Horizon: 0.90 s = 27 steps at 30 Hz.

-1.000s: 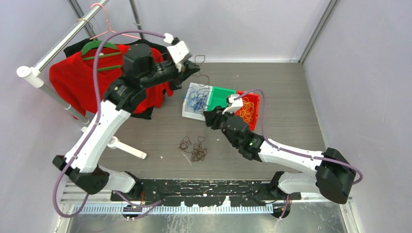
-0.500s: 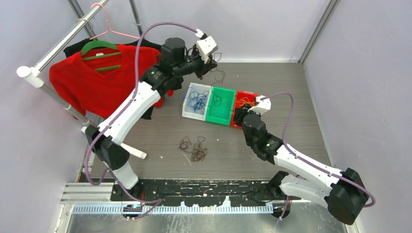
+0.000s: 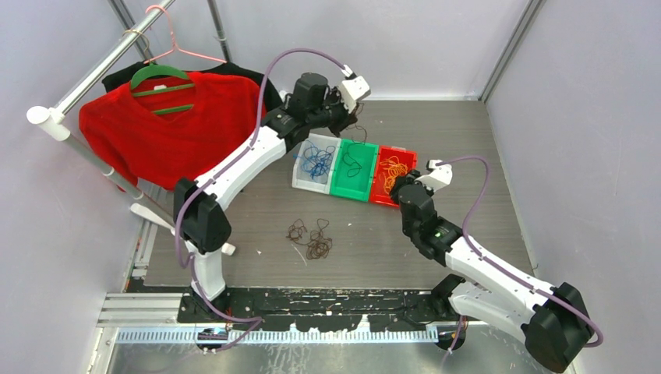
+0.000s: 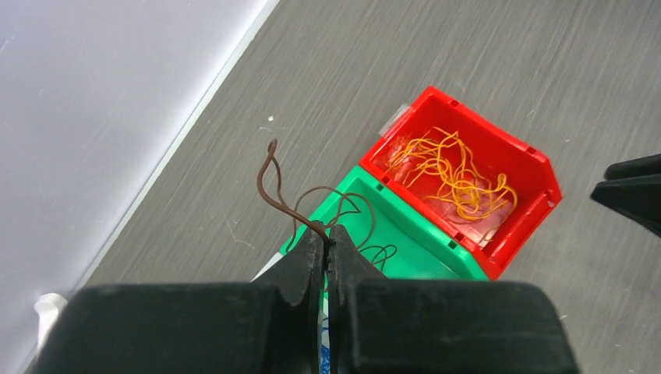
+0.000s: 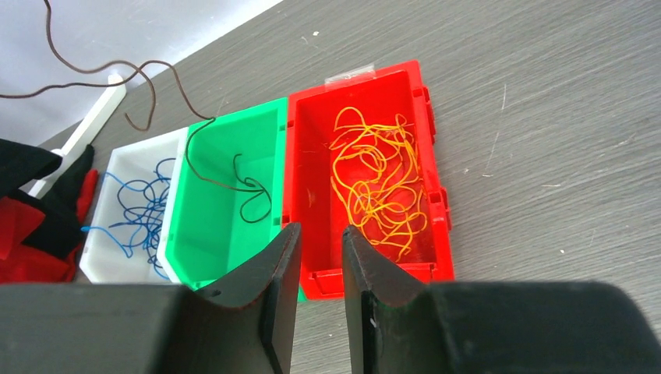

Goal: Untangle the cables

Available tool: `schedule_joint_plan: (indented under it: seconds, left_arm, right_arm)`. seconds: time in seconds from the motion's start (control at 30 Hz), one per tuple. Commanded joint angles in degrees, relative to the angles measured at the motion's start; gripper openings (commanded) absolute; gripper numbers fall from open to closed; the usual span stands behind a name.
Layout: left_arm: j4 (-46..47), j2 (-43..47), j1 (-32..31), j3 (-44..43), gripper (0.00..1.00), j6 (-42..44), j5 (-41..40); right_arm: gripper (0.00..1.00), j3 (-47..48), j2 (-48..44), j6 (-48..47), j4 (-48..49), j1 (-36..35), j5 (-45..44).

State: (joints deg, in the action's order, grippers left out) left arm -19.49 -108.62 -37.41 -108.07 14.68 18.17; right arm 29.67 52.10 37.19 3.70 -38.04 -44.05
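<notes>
Three bins sit side by side on the table (image 3: pixel 468 132): a white bin (image 5: pixel 125 160), a green bin (image 5: pixel 226 125) in the middle and a red bin (image 5: pixel 425 167). The left tool (image 4: pixel 327 232) is held above the far side of the green bin with its fingers pinched together on a dark brown strand (image 4: pixel 269 183). From the fingertips the strand rises in a bent loop on the far side, and its other part curves downward toward the green bin. In the right wrist view the same strand runs from the upper left, across the far rim of the green bin, and down inside it. Its lower end there meets a darker loop (image 5: pixel 253 204) lying on the bin's floor.

The right tool (image 5: pixel 316 241) hangs at the near edge of the bins, by the right part of the red one. Its fingers stand a narrow gap apart, with nothing between them. It touches none of the cables.

The orange cables (image 5: pixel 378 183) lie in a loose tangle in the red bin, just beyond the right tool. The blue cables (image 5: pixel 136 206) lie in the white bin, on the far side of the green one from it. A brown clump (image 3: pixel 310 238) lies on the bare table, nearer the arm bases and well apart from both tools.
</notes>
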Motion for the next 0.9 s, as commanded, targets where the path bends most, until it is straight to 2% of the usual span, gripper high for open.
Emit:
schedule_joint_plan:
  seconds: [0.0, 0.07, 0.2, 0.3, 0.53, 0.73, 0.87]
  left_arm:
    - [-2.0, -2.37, -1.92, -0.75, 0.0, 7.72, -6.16]
    - [-5.36, -5.34, -3.13, -2.81, 0.0, 11.11, -11.4]
    - [-14.17, -11.65, -3.93, -9.76, 0.0, 12.87, -13.88]
    - [-15.54, -13.39, -4.28, -9.3, 0.0, 14.01, -15.03]
    - [-16.12, -14.5, -5.48, -5.16, 0.0, 13.66, -13.98]
    - [-17.55, -18.04, -5.85, -6.57, 0.0, 13.3, -13.33]
    - [-19.12, -19.03, -5.89, -5.91, 0.0, 8.62, -8.69]
  right_arm:
    - [0.31, 2.14, -1.03, 2.17, -0.78, 1.24, -0.52]
    - [0.31, 2.1, -0.9, 2.06, -0.72, 1.8, -0.34]
    - [0.3, 2.4, -0.7, 2.1, -1.02, 3.07, 0.13]
    - [0.3, 2.42, -1.02, 2.67, -1.32, 3.49, 0.43]
    - [0.27, 2.47, -0.62, 3.39, -1.84, 3.99, 0.84]
    - [0.26, 3.21, 0.36, 3.98, -2.13, 4.03, 1.56]
    - [0.26, 3.57, 0.69, 3.96, -2.39, 4.12, 1.34]
